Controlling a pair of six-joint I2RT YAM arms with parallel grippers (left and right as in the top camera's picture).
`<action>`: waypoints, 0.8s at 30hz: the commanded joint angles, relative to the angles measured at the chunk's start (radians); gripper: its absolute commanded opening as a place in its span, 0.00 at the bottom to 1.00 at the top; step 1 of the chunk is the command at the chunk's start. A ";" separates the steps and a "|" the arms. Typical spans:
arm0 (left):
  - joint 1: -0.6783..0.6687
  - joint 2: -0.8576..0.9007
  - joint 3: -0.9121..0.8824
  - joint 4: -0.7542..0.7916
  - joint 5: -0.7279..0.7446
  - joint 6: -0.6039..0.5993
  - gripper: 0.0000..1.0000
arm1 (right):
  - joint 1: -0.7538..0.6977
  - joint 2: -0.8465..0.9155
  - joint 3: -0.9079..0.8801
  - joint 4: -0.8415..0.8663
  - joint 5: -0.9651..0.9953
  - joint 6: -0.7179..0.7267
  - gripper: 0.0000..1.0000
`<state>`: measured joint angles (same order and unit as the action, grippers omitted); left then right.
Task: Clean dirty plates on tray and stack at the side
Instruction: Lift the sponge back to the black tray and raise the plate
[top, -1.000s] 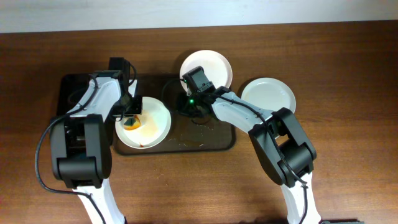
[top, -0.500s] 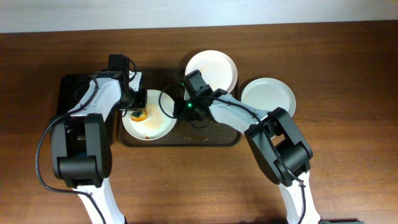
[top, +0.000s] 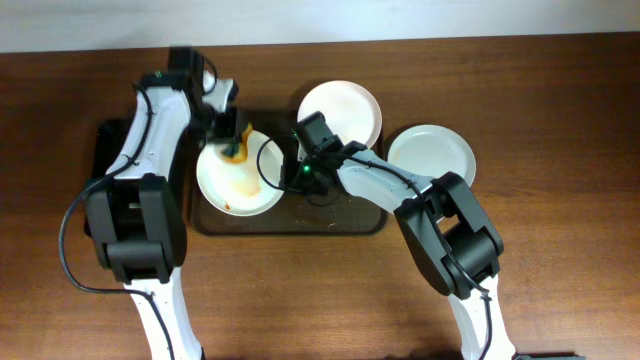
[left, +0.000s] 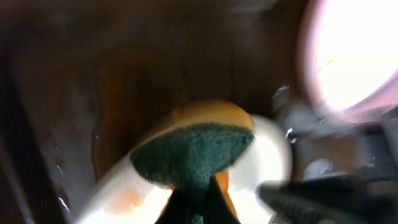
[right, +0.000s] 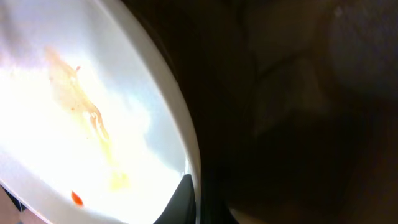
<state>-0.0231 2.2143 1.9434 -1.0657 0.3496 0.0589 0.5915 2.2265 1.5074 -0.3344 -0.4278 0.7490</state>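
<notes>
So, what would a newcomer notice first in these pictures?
The round white plate smeared with orange sauce on the dark rectangular tray, at centre left. The left gripper holds a green-and-yellow sponge above it, while the right gripper pinches its right rim. Two clean white plates lie further right.

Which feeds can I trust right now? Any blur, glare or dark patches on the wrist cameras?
Overhead: sharp, evenly lit, smeared plate on the tray reads clearly. Left wrist: dim and soft, sponge recognisable, another plate blown out. Right wrist: smeared plate glaring and blurred, right half almost black.
</notes>
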 joint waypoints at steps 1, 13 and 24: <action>0.016 -0.018 0.211 -0.063 0.074 0.026 0.00 | 0.002 -0.008 0.004 -0.034 -0.032 -0.043 0.04; 0.032 -0.015 0.192 -0.151 0.020 -0.022 0.00 | 0.013 -0.504 0.056 -0.562 0.740 -0.245 0.04; 0.005 -0.015 -0.227 0.084 -0.008 -0.025 0.00 | 0.266 -0.559 0.056 -0.620 1.600 -0.245 0.04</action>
<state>-0.0040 2.2124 1.7958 -1.0313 0.3656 0.0456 0.8089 1.6772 1.5482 -0.9577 0.9070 0.5014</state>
